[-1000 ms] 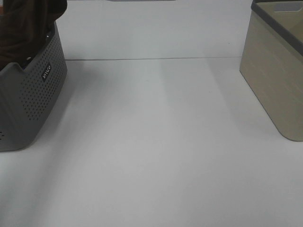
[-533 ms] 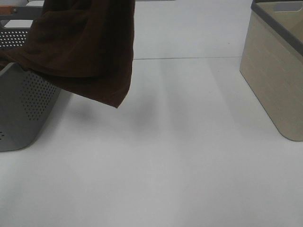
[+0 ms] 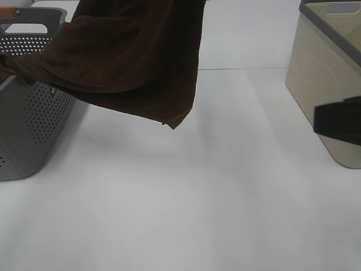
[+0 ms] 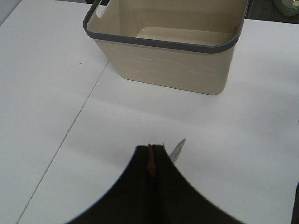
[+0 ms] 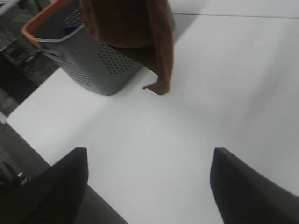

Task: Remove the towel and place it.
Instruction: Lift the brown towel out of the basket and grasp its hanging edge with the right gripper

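Note:
The dark brown towel [image 3: 135, 56] hangs in the air from above the top edge of the exterior view. Its left part still drapes over the grey perforated basket [image 3: 28, 130], and its lowest corner hangs above the table. In the left wrist view my left gripper [image 4: 150, 161] is shut on the towel [image 4: 154, 196], of which only a thin sliver shows at the fingertips. My right gripper [image 5: 149, 154] is open and empty above the table, and shows as a dark shape at the right edge of the exterior view [image 3: 338, 120]. The towel [image 5: 135, 32] hangs ahead of it.
A beige basket with a grey rim [image 3: 333, 84] stands at the right and looks empty in the left wrist view [image 4: 168, 42]. The grey basket [image 5: 88, 60] has an orange rim. A seam [image 3: 248, 69] crosses the white table.
The towel has risen out of the grey basket and swung to the right across the table. My right gripper has come into the exterior view at the right edge.

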You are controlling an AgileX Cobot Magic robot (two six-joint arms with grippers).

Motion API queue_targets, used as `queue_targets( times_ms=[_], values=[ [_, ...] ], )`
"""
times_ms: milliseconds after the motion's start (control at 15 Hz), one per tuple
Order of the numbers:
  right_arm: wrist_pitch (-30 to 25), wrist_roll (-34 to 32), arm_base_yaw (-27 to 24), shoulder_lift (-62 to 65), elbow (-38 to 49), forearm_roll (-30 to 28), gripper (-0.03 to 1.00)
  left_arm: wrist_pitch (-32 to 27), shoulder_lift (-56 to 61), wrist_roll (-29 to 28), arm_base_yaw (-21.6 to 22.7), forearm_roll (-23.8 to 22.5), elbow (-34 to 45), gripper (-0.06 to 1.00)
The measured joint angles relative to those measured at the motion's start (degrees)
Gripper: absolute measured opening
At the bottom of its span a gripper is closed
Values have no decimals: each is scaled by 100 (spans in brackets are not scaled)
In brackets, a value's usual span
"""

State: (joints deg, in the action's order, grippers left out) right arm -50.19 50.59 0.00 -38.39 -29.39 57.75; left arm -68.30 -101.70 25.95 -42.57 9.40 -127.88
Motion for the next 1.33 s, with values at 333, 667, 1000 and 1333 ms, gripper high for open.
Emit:
queue_targets(
  times_ms=[333, 667, 1000, 1333],
  values=[
    [-602, 4011, 0, -2510, 0, 3140, 70, 17, 0, 17, 0, 0, 0, 0],
    [-642, 6039, 1026, -4715, -229, 4137, 70, 395, 0, 17, 0, 0, 0, 0],
    [-521, 6079, 1197, -5810, -934, 4154, 70, 516, 0, 17, 0, 6, 0, 0],
    [-1003, 6113, 1197, -5936, -1324, 4200, 70, 865, 0, 17, 0, 6, 0, 0]
  ],
)
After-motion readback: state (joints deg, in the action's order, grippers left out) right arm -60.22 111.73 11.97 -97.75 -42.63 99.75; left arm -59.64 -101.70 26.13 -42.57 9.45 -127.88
